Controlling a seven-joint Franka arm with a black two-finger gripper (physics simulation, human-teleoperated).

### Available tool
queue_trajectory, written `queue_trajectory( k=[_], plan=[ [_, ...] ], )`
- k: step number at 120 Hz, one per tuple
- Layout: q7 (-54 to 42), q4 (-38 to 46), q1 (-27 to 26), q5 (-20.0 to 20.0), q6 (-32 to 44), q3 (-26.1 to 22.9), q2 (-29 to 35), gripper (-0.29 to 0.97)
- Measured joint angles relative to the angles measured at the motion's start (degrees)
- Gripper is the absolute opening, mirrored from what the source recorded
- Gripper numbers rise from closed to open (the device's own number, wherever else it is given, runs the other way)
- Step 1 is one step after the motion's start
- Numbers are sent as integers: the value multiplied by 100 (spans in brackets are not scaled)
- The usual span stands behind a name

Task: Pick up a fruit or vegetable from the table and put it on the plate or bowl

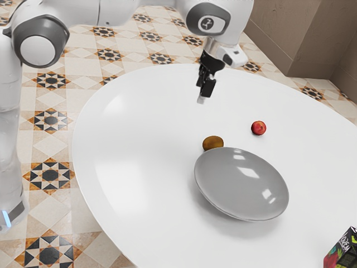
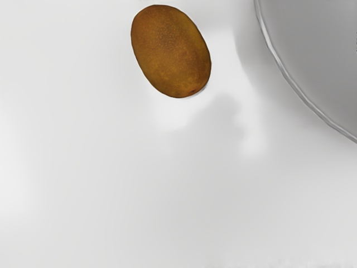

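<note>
Hovering over the glossy white table (image 1: 139,167) amid patterned floor tiles (image 1: 50,123), the hand (image 1: 204,97) is empty; whether apart or together, I cannot tell.

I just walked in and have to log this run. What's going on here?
A Franka arm hangs its gripper above the white table, carrying nothing. A brown kiwi lies on the table close to the grey plate but not touching it, and a small red fruit sits farther off. The plate is bare, so no fruit is on it yet. The kiwi looks like the likely target.
</note>
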State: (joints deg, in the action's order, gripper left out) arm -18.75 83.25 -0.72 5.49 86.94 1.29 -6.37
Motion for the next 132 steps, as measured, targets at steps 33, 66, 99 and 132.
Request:
queue_trajectory(
  k=[33, 66, 99, 132],
  plan=[
    [-1899, -53, 7, 80, 24, -9, -79, 68],
    [-3412, -145, -36, -42, 64, -174, -79, 67],
    [-4475, 704, 25, -142, 552, -114, 315, 67],
    [-5149, 1266, 139, -475, 1052, -124, 445, 67]
  ],
)
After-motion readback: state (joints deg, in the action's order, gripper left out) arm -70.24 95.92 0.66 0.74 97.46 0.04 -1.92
